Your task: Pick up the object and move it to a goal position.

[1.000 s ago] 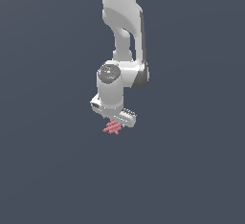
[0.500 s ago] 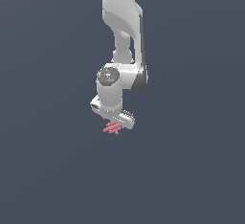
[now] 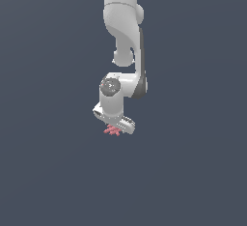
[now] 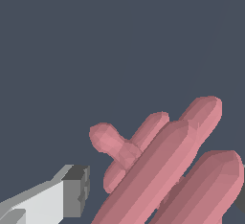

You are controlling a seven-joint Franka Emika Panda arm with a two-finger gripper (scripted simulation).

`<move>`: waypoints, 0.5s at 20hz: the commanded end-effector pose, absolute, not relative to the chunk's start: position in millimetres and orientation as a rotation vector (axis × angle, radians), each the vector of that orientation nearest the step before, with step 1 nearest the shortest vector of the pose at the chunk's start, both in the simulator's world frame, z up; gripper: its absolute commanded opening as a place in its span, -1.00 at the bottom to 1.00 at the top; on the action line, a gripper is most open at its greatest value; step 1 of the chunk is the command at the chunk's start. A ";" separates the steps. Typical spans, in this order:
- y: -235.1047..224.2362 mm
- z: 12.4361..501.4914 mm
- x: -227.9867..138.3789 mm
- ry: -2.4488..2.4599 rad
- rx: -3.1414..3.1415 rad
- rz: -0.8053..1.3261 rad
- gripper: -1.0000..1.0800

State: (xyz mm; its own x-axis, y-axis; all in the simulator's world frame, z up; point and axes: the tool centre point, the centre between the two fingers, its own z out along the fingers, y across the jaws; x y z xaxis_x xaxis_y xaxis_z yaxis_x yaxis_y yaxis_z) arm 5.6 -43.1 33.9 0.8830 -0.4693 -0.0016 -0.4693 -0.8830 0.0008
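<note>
The object (image 3: 111, 131) is a small pink-red cluster of crossed rods lying flat on the dark ground. The white gripper (image 3: 115, 125) points down and sits right over it, covering part of it in the exterior view. In the wrist view the object (image 4: 167, 165) fills the space close under the camera. The gripper (image 4: 158, 196) straddles it: one grey-tipped finger (image 4: 72, 194) stands a small gap from the rods, and only a dark sliver of the other finger (image 4: 240, 200) shows at the frame edge. The jaws are open around the rods.
A plain dark grey ground (image 3: 48, 172) surrounds the arm on all sides. The white arm (image 3: 123, 22) comes down from the top of the exterior view. No other objects or goal marker show.
The arm has lowered, bringing the gripper down onto the object. The object has stayed where it lay.
</note>
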 end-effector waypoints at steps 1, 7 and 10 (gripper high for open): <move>-43.1 30.2 6.7 -0.760 3.048 0.000 0.92; -43.1 30.0 6.9 -0.760 3.048 0.000 -1.00; -43.1 30.0 6.9 -0.760 3.048 0.000 -1.00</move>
